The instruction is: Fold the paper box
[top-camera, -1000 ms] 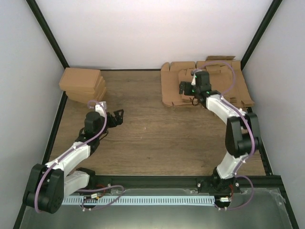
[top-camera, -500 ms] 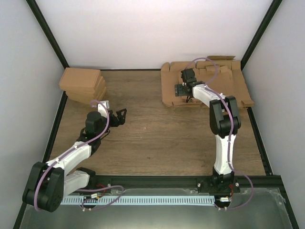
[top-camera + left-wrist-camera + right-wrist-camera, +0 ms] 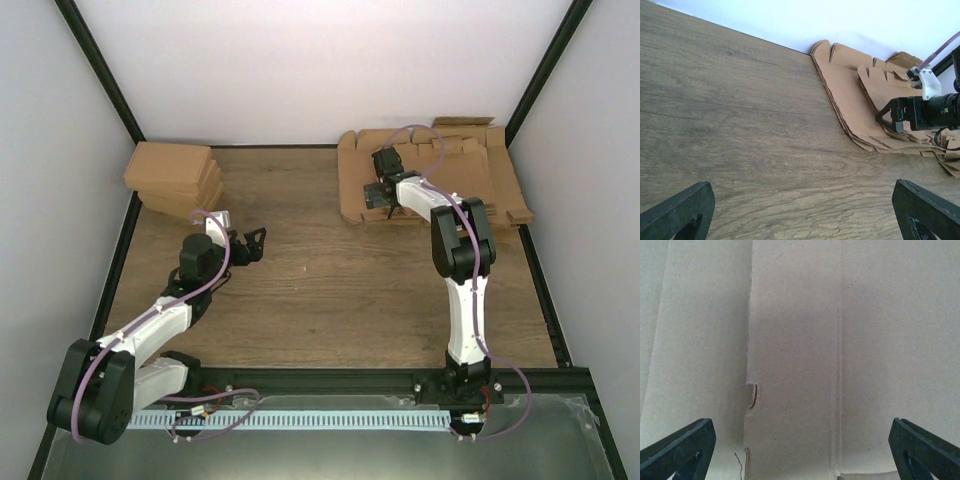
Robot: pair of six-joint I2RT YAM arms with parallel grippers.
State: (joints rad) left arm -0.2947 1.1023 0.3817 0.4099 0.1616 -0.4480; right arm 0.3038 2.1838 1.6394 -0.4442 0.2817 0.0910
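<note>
Broadly, a wooden table (image 3: 330, 290) carries everything. The pile (image 3: 500, 180) of flat brown cardboard sheets, overlapping and with ragged flaps, sits at its far right corner. Well apart from the pile, across the table to the left, stands a stack of shallow folded boxes (image 3: 175, 178).

The right arm (image 3: 462, 250) reaches from the near edge out over the pile's left part. The left arm (image 3: 160, 320) bends low, well short of the pile, with its wrist turned toward it.

The paper box (image 3: 800, 340) appears to be the pile's top sheet, lying flat. It fills the right wrist view, with one long crease and a small notched tab on its left edge.

The right gripper (image 3: 378, 192) hangs just above that sheet with its jaws spread wide and nothing gripped. Whether the tips touch the cardboard I cannot tell. The left gripper (image 3: 800, 192) is over bare wood, well apart from the pile, its jaws also spread fully and empty.
</note>
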